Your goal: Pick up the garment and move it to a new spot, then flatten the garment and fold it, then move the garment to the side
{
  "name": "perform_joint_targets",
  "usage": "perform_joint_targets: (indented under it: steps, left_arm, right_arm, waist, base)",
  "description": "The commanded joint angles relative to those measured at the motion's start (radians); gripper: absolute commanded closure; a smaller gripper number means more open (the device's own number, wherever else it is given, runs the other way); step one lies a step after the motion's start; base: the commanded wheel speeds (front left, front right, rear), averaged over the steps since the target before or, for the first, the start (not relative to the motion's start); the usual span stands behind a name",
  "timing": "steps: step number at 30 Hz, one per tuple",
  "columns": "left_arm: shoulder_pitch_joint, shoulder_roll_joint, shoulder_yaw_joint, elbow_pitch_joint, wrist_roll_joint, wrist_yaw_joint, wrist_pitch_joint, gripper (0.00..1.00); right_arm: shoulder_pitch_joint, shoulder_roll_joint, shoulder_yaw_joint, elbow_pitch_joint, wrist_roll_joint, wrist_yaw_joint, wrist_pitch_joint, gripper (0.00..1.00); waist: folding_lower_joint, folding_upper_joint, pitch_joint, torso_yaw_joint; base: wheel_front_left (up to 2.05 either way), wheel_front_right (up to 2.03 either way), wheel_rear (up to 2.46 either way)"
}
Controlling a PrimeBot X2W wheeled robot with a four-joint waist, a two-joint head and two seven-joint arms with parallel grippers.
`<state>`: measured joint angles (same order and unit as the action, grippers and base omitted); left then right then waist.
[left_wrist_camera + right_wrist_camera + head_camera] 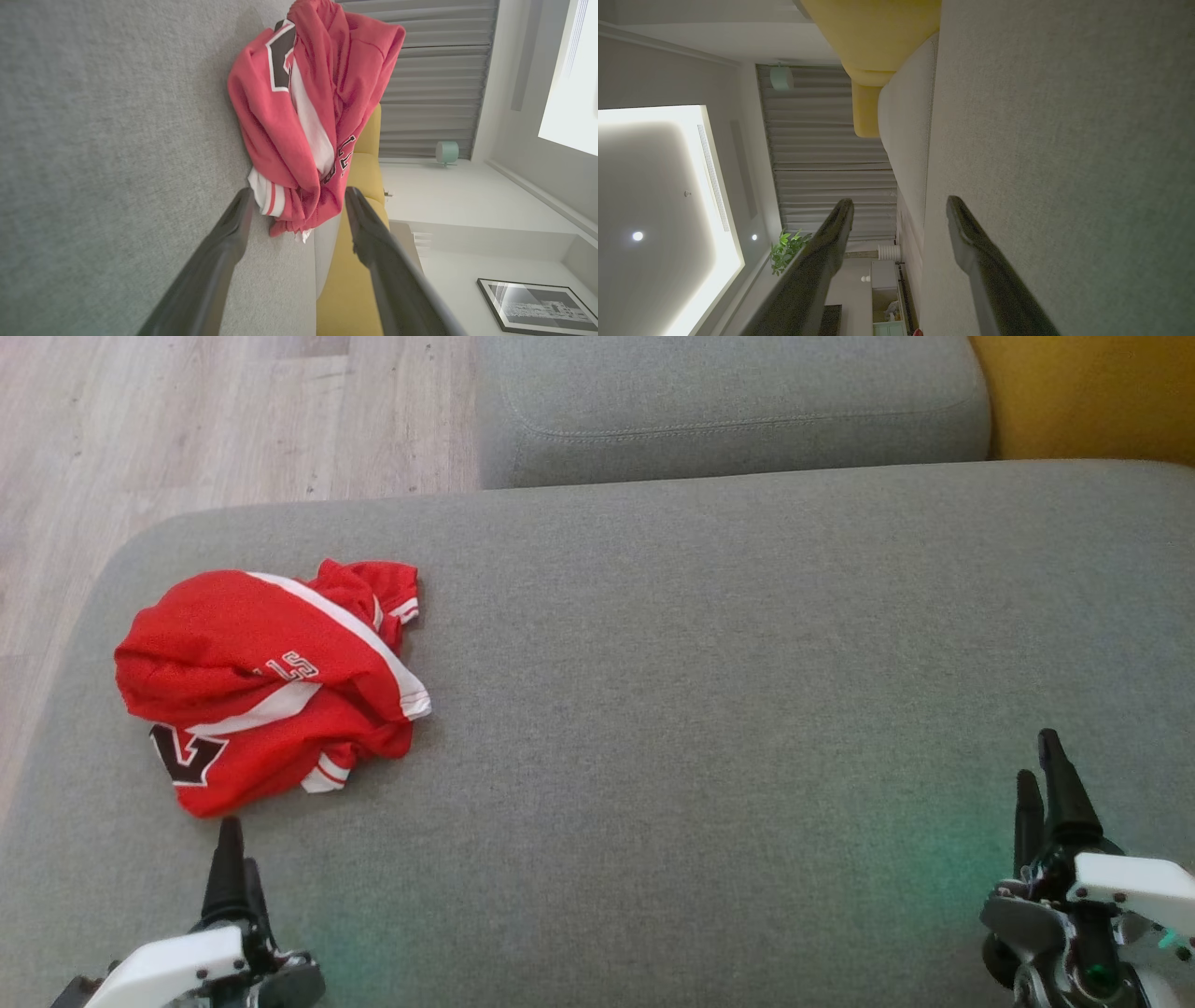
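Now, garment (pixel 271 681): red jersey with white trim and dark lettering, crumpled in a heap near the left end of the grey seat cushion (pixel 700 663)
Left gripper (pixel 233 845): at the cushion's front left, tips just short of the heap's near hem; in the left wrist view (pixel 299 193) its fingers are spread with nothing between them, and the garment (pixel 303 116) lies just ahead
Right gripper (pixel 1036 756): at the cushion's front right, well apart from the heap; in the right wrist view (pixel 900 201) its fingers are spread and empty beside bare cushion (pixel 1064 140)
Step in hand: the pick-up, judged not yet begun
Doing it well: slide one left finger low along the cushion under the hem, bite a thick fold rather than one thin layer, close firmly before lifting
Risk: a shallow pinch may slip, or the heap may unroll and drag
New spot: the cushion's bare middle looks roomy enough for flattening
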<state>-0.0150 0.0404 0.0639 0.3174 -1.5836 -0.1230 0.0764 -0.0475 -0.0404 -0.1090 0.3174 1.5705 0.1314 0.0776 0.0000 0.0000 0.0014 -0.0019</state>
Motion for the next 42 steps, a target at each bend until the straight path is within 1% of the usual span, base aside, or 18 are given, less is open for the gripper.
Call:
perform_joint_targets:
  steps: [1,2,4,8,14,18,22,24,25,30,36,42]
  left_arm:
    - [-0.033,0.003,0.005,-0.034,0.009,-0.001,-0.008,0.00]
    - [-0.033,0.003,0.007,-0.035,0.015,-0.001,-0.013,0.00]
    - [-0.032,0.003,0.008,-0.037,0.020,-0.001,-0.016,0.00]
    - [-0.029,0.004,0.006,-0.049,0.041,-0.001,-0.028,0.00]
    - [-0.033,0.004,0.033,-0.076,0.114,-0.001,-0.046,0.00]
    - [-0.040,0.004,0.046,-0.113,0.173,0.011,-0.058,0.00]
    - [-0.043,0.005,0.044,-0.155,0.231,0.033,-0.070,0.00]
    - [-0.045,0.005,0.038,-0.175,0.262,0.043,-0.076,0.00]
    - [-0.045,0.005,0.026,-0.195,0.301,0.047,-0.082,0.00]
    - [-0.045,0.005,0.000,-0.236,0.385,0.066,-0.097,0.00]
    - [-0.046,0.005,-0.040,-0.270,0.511,0.079,-0.114,0.00]
    - [-0.048,0.006,-0.087,-0.277,0.637,0.073,-0.132,0.00]
  right_arm:
    - [-0.036,-0.005,0.004,-0.038,-0.012,0.000,-0.011,0.00]
    - [-0.036,-0.005,0.006,-0.042,-0.038,0.000,-0.017,0.00]
    - [-0.036,-0.005,0.007,-0.043,-0.048,0.000,-0.020,0.00]
    - [-0.037,-0.005,0.010,-0.051,-0.105,0.000,-0.031,0.00]
    - [-0.038,-0.005,0.021,-0.079,-0.224,0.000,-0.049,0.00]
    - [-0.039,-0.006,0.030,-0.102,-0.303,0.000,-0.061,0.00]
    - [-0.041,-0.006,0.044,-0.126,-0.378,0.000,-0.073,0.00]
    - [-0.041,-0.006,0.051,-0.137,-0.414,0.000,-0.079,0.00]
    - [-0.042,-0.006,0.057,-0.149,-0.452,0.000,-0.084,0.00]
    - [-0.044,-0.006,0.072,-0.177,-0.553,0.000,-0.099,0.00]
    - [-0.046,-0.006,0.091,-0.203,-0.666,0.000,-0.117,0.00]
    - [-0.044,-0.007,0.112,-0.224,-0.770,0.000,-0.135,0.00]
  waist:
    - [0.0000,0.0000,0.000,0.000]
    - [0.0000,0.0000,-0.001,0.000]
    - [0.0000,0.0000,-0.001,0.000]
    - [0.0000,0.0000,-0.002,0.001]
    - [0.0000,0.0000,-0.001,0.004]
    - [0.0000,0.0000,0.001,0.004]
    - [0.0000,0.0000,0.003,0.002]
    - [0.0000,0.0000,0.004,0.000]
    - [0.0000,0.0000,0.005,-0.001]
    - [0.0000,0.0000,0.006,-0.004]
    - [0.0000,0.0000,0.005,-0.006]
    - [0.0000,0.0000,0.004,-0.006]
  base:
    - [0.00,0.00,0.00]
    - [0.00,0.00,0.00]
    - [0.00,0.00,0.00]
    - [0.00,0.00,0.00]
    - [0.00,0.00,0.00]
    - [0.00,0.00,0.00]
    - [0.00,0.00,0.00]
    - [0.00,0.00,0.00]
    - [0.00,0.00,0.00]
    - [0.00,0.00,0.00]
    - [0.00,0.00,0.00]
    - [0.00,0.00,0.00]
